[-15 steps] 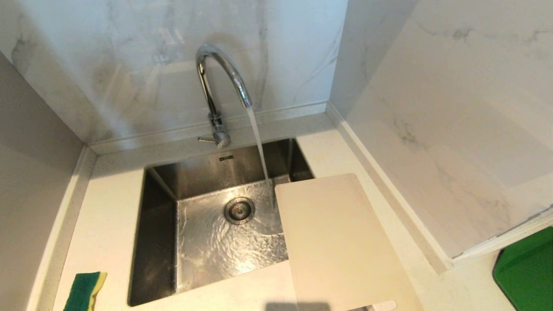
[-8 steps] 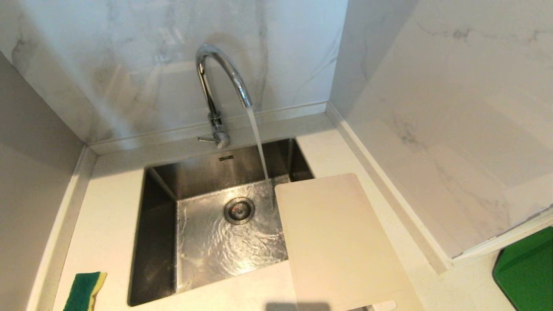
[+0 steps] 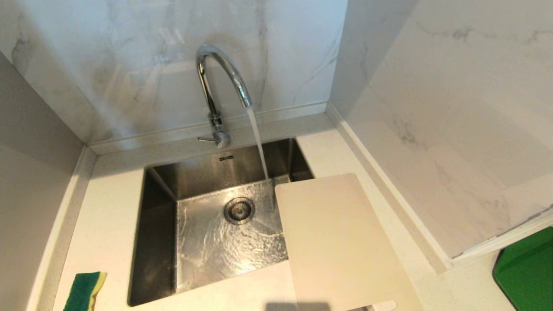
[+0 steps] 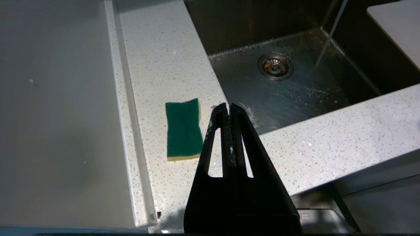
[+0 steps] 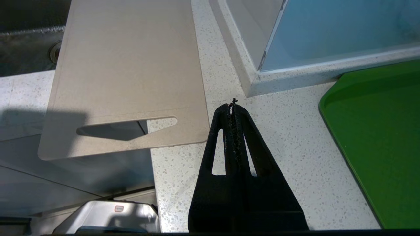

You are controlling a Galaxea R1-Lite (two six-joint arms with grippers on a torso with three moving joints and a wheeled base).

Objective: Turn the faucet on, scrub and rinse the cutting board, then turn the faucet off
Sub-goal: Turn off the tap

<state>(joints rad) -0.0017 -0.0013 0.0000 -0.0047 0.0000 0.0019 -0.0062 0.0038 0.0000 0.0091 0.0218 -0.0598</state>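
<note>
The chrome gooseneck faucet (image 3: 218, 82) stands behind the steel sink (image 3: 162, 216), with water running from its spout into the basin. Its small lever (image 3: 207, 139) sticks out at the base. The cream cutting board (image 3: 337, 242) lies flat, bridging the sink's right edge and the counter; its slot handle (image 5: 128, 127) overhangs the counter's front edge. My left gripper (image 4: 229, 105) is shut and empty, held over the counter's front edge near the green-and-yellow sponge (image 4: 183, 129). The right gripper (image 5: 232, 105) is shut and empty, just right of the board's handle end. Neither arm shows in the head view.
The sponge (image 3: 84, 291) lies on the counter left of the sink. A green tray (image 3: 527, 272) sits at the far right, past a marble wall corner (image 3: 445, 259). Marble walls close in the back and the right side. The drain (image 3: 239, 210) is in the basin's middle.
The water keeps running and its ripples shift in the basin. The board, sponge and faucet have not moved.
</note>
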